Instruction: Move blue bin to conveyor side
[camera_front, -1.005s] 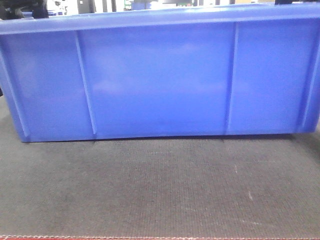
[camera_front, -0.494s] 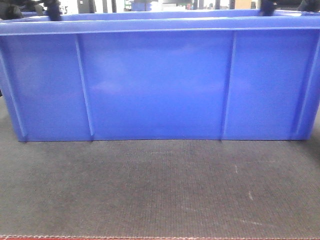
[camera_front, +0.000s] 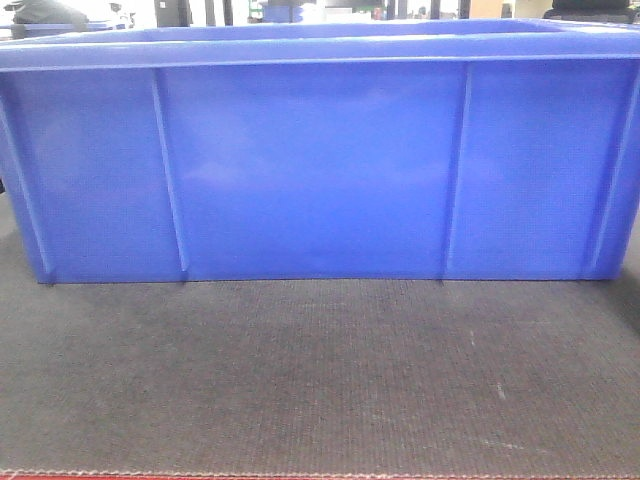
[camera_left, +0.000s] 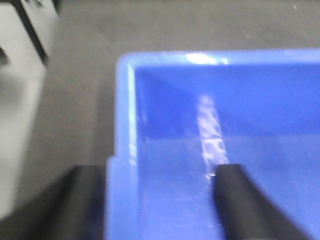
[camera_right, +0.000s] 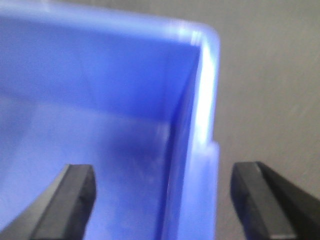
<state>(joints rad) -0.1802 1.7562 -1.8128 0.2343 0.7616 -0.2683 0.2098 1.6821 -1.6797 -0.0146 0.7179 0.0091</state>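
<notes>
Two arms worked at the blue bin (camera_front: 320, 165), one at each end wall. From the front view the bin sat flat and level on the conveyor (camera_front: 320, 380), its long ribbed side facing the camera and filling nearly the full width of the picture, with the belt's red edge strip (camera_front: 320, 476) running along the very bottom.

At the left wrist, the left gripper (camera_left: 160, 200) had its jaws spread apart, one dark finger (camera_left: 75, 205) outside the bin's end wall (camera_left: 122, 165) and the other inside above the bin's floor; neither could be seen pressing on the plastic. The view was blurred.

At the right wrist, the right gripper (camera_right: 175, 200) likewise had its jaws wide open and straddling the opposite end wall (camera_right: 200, 150) near a corner, one finger (camera_right: 70, 200) over the bin's interior and the other outside over the grey belt (camera_right: 270, 75), both clear of the rim.
</notes>
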